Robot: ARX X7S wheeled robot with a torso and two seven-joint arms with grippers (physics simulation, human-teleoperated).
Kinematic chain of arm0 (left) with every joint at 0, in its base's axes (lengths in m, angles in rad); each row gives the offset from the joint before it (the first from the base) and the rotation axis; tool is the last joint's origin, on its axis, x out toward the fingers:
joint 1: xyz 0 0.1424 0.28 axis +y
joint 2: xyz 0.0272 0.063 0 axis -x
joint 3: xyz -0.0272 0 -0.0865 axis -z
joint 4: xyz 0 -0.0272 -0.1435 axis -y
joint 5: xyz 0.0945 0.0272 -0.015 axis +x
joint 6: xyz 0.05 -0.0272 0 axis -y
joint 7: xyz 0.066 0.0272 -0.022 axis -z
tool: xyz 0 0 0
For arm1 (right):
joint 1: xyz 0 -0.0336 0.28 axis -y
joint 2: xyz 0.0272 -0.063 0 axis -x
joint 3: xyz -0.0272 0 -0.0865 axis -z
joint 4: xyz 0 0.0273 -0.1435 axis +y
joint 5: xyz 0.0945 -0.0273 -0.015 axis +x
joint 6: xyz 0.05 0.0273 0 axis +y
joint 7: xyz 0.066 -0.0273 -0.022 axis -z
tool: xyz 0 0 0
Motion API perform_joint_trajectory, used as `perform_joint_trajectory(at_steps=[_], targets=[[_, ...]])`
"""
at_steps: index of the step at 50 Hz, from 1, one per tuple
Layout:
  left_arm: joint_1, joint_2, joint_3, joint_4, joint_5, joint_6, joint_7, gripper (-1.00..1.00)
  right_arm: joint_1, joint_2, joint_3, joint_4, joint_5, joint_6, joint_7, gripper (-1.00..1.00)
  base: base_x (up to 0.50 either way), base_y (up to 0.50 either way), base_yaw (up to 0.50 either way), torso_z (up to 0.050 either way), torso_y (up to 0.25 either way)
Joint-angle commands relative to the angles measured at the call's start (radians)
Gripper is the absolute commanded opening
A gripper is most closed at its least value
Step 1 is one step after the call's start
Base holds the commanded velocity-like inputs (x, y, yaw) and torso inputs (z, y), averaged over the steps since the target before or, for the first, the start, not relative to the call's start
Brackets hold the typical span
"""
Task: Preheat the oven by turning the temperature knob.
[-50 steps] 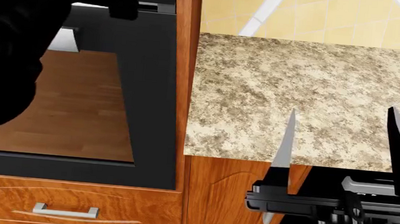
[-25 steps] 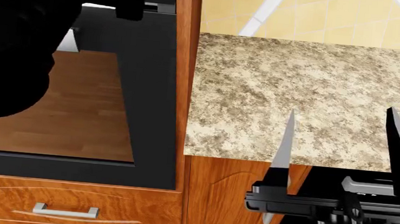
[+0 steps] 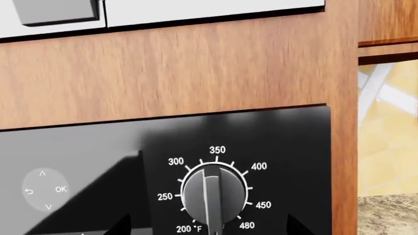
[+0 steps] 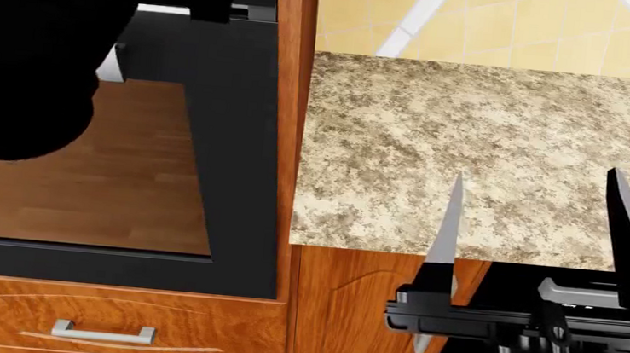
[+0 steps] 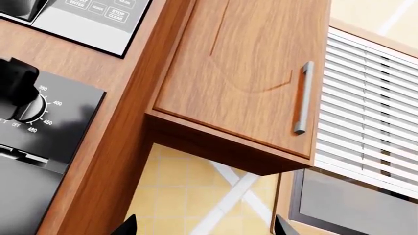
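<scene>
The oven [image 4: 239, 136] is black, and its glass window [image 4: 99, 166] reflects a wooden floor. In the left wrist view its temperature knob [image 3: 214, 193] sits inside white markings from 200 °F to 480, with its ridge upright, near 350. My left gripper [image 3: 209, 230] is open. Its dark fingertips [image 3: 121, 227] stand either side of the knob, apart from it. The right wrist view shows the left gripper [image 5: 16, 81] in front of the knob [image 5: 31, 108]. My right gripper [image 4: 538, 175] is open and empty over the counter's front edge.
A speckled stone countertop [image 4: 469, 121] lies right of the oven column. A wooden drawer with a silver handle [image 4: 104, 330] sits below the oven. Above are a wall cabinet [image 5: 242, 68] with a bar handle [image 5: 300, 98], a microwave panel [image 5: 91, 14] and window blinds [image 5: 372, 107].
My left arm has shifted a little to the right and up in the head view, covering more of the oven's top left. The right arm has not moved.
</scene>
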Motion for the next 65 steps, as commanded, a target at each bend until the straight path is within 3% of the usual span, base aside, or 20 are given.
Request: perform_joint_trajectory(at_steps=[1,65], targets=[[0.005,0.02,-0.006,-0.03,0.0,-0.007,0.009,1.0,0.001,0.0,0.0,0.0,0.001,0.002,0.0,1.0,0.0,0.0,0.0,0.0,0.0],[0.05,0.071,-0.02,-0.133,-0.015,-0.051,0.045,1.0,-0.001,0.0,-0.002,0.0,-0.003,0.006,-0.001,1.0,0.0,0.0,0.0,0.0,0.0]])
